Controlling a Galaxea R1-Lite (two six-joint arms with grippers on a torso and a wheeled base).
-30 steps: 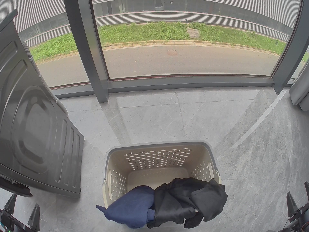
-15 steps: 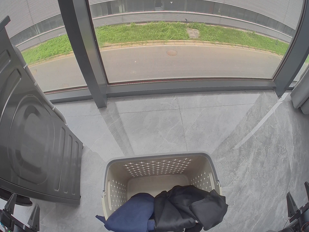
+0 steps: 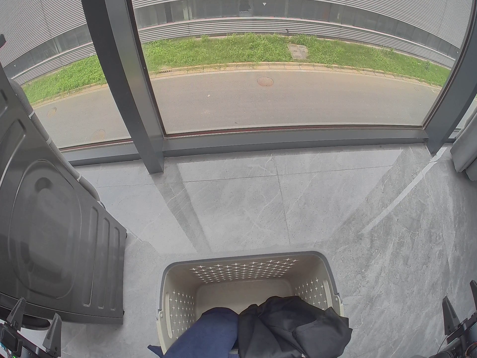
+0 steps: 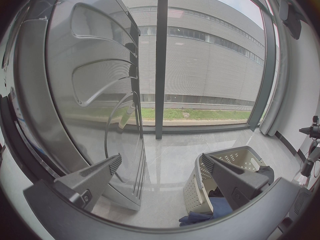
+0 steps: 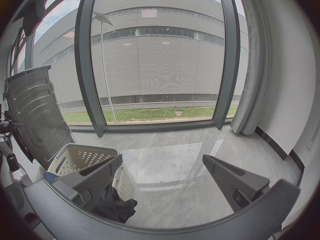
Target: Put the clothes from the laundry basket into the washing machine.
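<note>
At the far left stood the washing machine (image 3: pixel 54 234), showing a grey ribbed panel; its opening could not be made out. Just near of that panel's lower edge hung the left pincer (image 3: pixel 38 310), its two fingers spread wide with nothing between them. To its right, on the grey tiled floor (image 3: pixel 278 200), sat the laundry basket (image 3: pixel 243 258), its far half bare and the clothes heaped against its near rim. The heap ran left to right along that rim: a blue garment (image 3: pixel 211 331) on the left, spilling over the near left corner, and a black garment (image 3: pixel 290 326) touching it on the right, draped over the near right corner. Farther right, well apart from the basket, the right pincer (image 3: pixel 459 294) hung low with its fingers likewise parted and empty, and a pale curtain (image 3: pixel 464 150) showed at the right edge. The clothes lay between the two arms – right of the left pincer, left of the right one – and neither looked clearly nearer. The blue piece seemed the left arm's natural pick – on the machine's side – and the black piece the right's.
</note>
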